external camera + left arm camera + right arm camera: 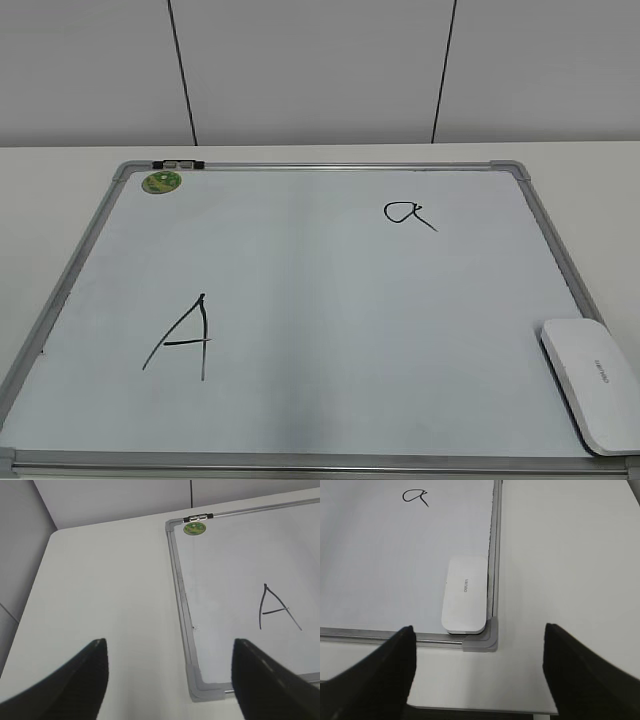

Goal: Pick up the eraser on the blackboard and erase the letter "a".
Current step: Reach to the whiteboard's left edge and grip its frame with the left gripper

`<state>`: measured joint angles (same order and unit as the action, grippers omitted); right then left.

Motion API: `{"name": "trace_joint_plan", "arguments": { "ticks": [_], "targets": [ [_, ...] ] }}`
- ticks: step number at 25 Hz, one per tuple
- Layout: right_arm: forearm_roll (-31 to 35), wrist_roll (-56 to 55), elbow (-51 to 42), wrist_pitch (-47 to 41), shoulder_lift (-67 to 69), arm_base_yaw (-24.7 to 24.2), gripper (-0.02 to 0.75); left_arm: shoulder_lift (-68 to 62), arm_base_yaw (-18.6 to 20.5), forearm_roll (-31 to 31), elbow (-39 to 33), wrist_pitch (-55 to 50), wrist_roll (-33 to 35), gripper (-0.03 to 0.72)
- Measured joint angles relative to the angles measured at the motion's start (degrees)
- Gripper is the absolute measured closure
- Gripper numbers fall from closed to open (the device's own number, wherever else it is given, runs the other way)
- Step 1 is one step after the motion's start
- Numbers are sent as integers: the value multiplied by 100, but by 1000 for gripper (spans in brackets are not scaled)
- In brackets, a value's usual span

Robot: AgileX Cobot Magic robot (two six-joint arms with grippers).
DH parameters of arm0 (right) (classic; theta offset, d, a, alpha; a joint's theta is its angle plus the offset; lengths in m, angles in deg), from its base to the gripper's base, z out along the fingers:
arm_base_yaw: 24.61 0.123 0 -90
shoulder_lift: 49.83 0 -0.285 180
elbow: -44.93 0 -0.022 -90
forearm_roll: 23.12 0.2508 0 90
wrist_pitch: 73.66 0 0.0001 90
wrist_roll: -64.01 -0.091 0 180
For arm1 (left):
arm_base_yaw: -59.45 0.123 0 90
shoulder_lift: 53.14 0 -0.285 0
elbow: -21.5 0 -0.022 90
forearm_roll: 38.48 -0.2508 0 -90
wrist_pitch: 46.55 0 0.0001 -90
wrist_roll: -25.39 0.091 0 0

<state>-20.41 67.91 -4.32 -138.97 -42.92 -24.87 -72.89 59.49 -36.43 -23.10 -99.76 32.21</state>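
The eraser [465, 594] was seen flat in the blackboard's [380, 555] lower right corner, above centre frame and between the spread fingers of the empty right gripper [477, 672]. The letter "a" [415, 496] was left unwiped at upper left. The left gripper [170, 680] was held open over the board's opposite corner.

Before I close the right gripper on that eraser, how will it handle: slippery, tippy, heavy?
The eraser looks like smooth, rigid plastic, so probably a bit slippery between the fingers. It lies flat and low in the blackboard corner, so unlikely to roll or tip. It probably weighs little.
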Motion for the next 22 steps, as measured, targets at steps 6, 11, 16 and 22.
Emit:
{"name": "trace_joint_plan", "arguments": {
  "ticks": [6,11,16,22],
  "targets": [
    [0,0,0,0,0,0,151,-1908,0,157,181,818,0,111],
    [0,0,0,0,0,0,152,-3656,0,229,779,957,0,109],
    [0,0,0,0,0,0,152,-5175,0,247,1593,891,0,110],
    [0,0,0,0,0,0,151,-6781,0,260,2583,561,23,111]
  ]
}}
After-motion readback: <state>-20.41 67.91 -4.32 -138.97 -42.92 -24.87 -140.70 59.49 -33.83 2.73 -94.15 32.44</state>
